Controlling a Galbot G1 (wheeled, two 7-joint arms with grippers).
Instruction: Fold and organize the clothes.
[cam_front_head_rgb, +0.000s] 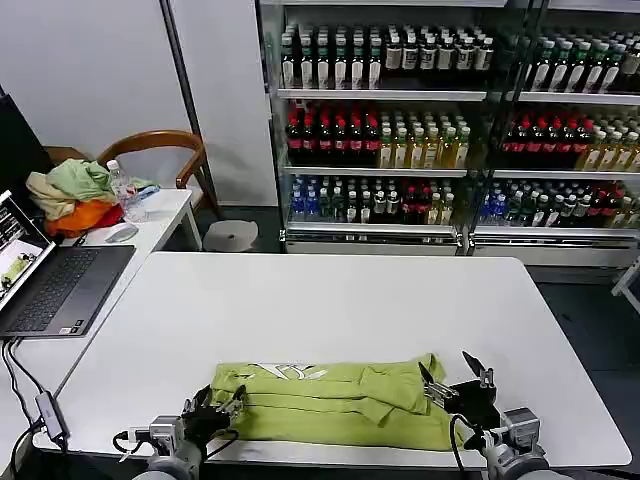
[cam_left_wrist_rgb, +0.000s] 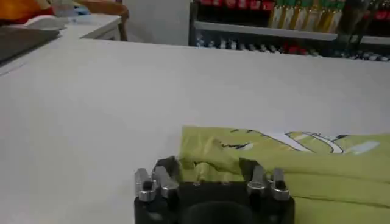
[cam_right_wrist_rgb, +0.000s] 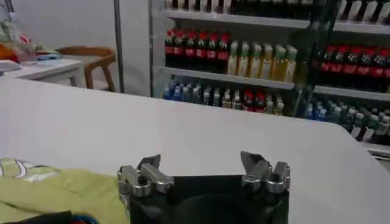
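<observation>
The soft, wrinkly yellow-green T-shirt (cam_front_head_rgb: 330, 402) lies folded in a long strip at the near edge of the smooth white surface (cam_front_head_rgb: 340, 300). The left gripper (cam_front_head_rgb: 222, 408) sits closed on its left end, and the right gripper (cam_front_head_rgb: 458, 382) sits wide open at its right end, holding nothing.

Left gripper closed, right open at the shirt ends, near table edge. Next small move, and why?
Probably pull the shirt with the left gripper, the right staying open. The T-shirt lies as a long band, already folded lengthwise, on the white table. The left gripper sits closed on its left end, the right gripper open at its right end, not yet holding cloth.
</observation>
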